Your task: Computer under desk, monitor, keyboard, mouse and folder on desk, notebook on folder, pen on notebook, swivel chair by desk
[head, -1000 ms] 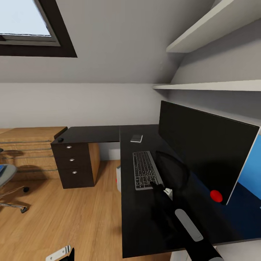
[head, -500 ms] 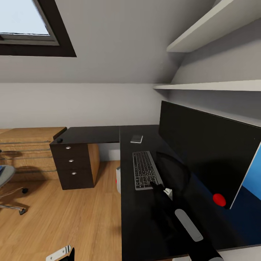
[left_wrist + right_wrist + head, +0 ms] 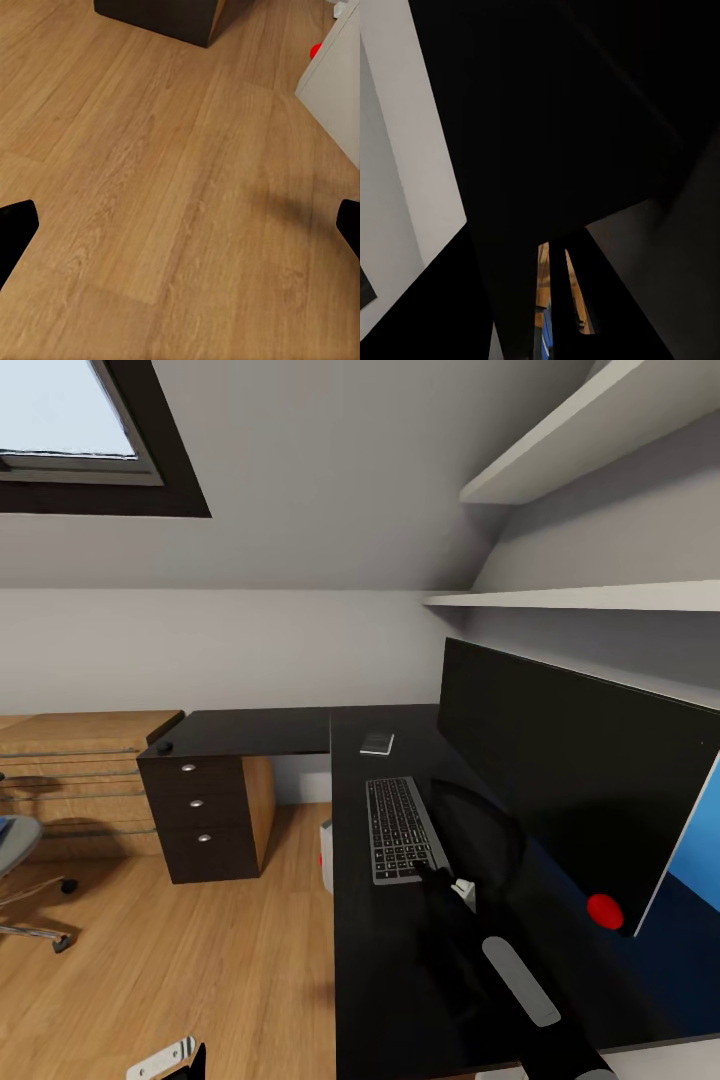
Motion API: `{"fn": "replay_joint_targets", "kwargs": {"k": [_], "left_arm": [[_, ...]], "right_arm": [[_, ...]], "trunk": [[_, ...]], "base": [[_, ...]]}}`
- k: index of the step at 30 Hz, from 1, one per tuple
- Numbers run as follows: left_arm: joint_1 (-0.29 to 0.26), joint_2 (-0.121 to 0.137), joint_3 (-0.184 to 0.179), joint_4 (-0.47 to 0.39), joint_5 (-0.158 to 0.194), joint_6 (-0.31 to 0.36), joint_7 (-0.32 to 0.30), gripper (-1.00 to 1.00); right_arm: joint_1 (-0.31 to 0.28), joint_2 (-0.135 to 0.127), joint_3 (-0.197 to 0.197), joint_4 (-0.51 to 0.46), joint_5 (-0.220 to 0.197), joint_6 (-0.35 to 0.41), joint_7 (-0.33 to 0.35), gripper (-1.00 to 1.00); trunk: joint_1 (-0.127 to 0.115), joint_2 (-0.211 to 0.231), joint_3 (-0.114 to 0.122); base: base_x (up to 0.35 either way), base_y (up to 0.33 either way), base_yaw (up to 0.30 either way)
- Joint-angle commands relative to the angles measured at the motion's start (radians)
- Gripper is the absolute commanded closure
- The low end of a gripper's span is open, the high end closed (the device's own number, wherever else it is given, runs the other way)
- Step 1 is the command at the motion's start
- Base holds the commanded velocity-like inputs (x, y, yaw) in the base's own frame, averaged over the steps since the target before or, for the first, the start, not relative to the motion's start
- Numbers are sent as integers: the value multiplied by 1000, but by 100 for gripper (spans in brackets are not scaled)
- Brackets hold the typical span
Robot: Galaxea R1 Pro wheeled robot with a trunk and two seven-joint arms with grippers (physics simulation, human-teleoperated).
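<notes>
chair: swivel chair at the far left edge of head view, grey seat w/ smth blue on it, prob the folder but too cropped to be sure. Well apart from the desk.
cabinet: low light-wood cabinet behind the chair, against the wall.
left gripper: left gripper hangs low over the wood floor. In the left wrist view its two dark fingertips sit at opposite edges of the pic, so jaws wide apart, nothing between them.
drawers: black 3-drawer unit under the desk's left wing.
computer: light grey computer w/ red dot pokes out just under the desk edge, so it looks already parked under there.
surface: black L-shaped desk.
small item: little grey flat thing on the surface beyond the keyboard, maybe the mouse, can't tell.
keyboard: keyboard lies flat on the surface just beside the monitor's foot, long axis running away from the robot.
right gripper: right gripper at the keyboard's near right corner, touching or nearly. Right wrist view is almost all dark, so can't tell if jaws are apart or together.
monitor: monitor upright on the surface, right of the keyboard.
key relation: imo right arm is the nearer one by far; the keyboard lies ahead-left of it.
</notes>
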Motion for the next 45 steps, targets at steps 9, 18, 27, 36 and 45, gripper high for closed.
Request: {"fn": "replay_joint_targets", "kwargs": {"k": [9,18,27,36,45], "left_arm": [[0,0,-1,-1,9,-3,2,-100],[0,0,-1,-1,9,-3,4,-100],[0,1,-1,-1,9,-3,4,-100],[0,2,-1,-1,10,-3,4,-100],[0,2,-1,-1,10,-3,5,-100]], "right_arm": [[0,-7,1,3,-1,0,-35,100],[0,-14,1,3,-1,0,-36,100],[0,-15,2,3,-2,0,-36,100],[0,-15,2,2,-2,0,-37,100],[0,-15,4,1,-1,0,-37,-100]], "trunk": [[0,0,-1],[0,0,-1],[0,0,-1],[0,0,-1],[0,0,-1]], "base": [[0,-45,0],[0,-11,0],[0,0,0],[0,0,0],[0,0,0]]}}
